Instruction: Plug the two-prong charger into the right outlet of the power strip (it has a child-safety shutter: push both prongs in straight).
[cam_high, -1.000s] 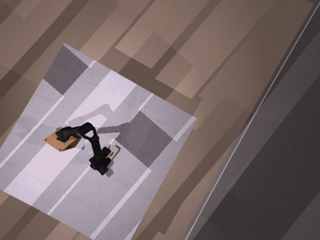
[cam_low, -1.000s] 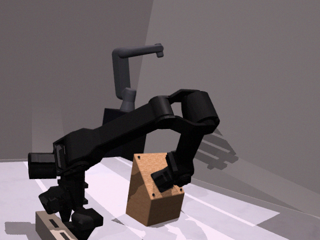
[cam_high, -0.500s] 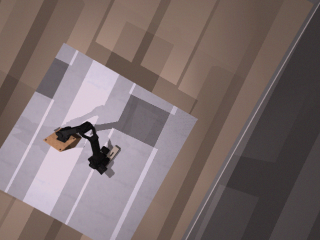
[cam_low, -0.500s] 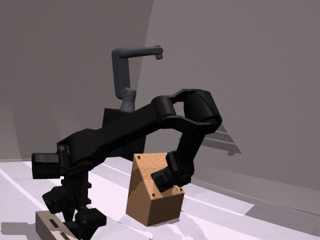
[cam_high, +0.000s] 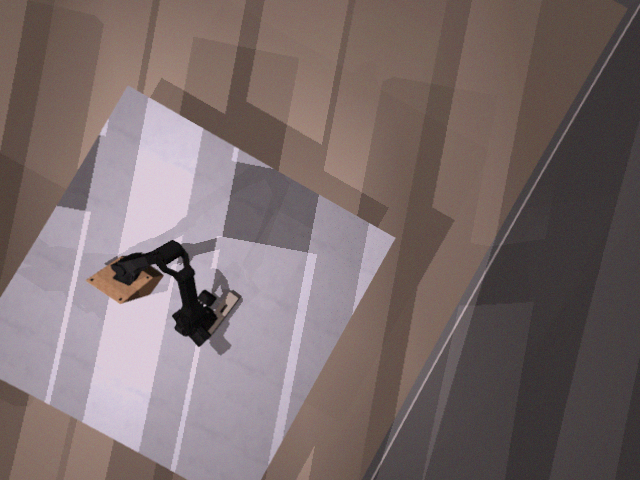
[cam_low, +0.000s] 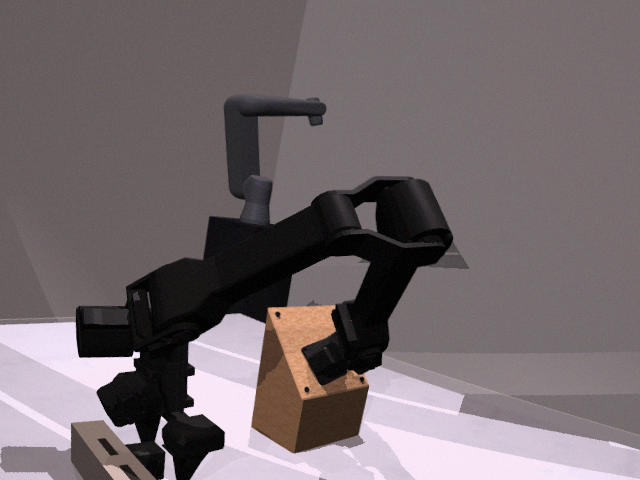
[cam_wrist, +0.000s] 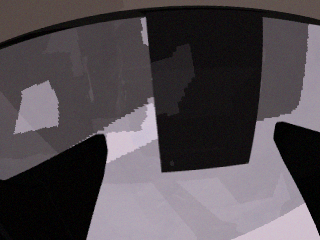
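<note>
A black block, which I take for the charger (cam_wrist: 203, 94), sits just off the strip's edge, and in the exterior view it is a dark lump (cam_low: 148, 458) by the strip. My gripper (cam_high: 199, 324) (cam_low: 166, 454) (cam_wrist: 195, 137) is low over the table and open. Its fingers stand wide on either side of the black block without touching it. The prongs are hidden.
The arm's base sits on a wooden wedge (cam_high: 111, 285) (cam_low: 289, 408) behind the gripper. A grey camera stand (cam_low: 242, 149) on a black box (cam_low: 227, 237) stands at the back. The table edge (cam_high: 361, 279) drops to a brown floor.
</note>
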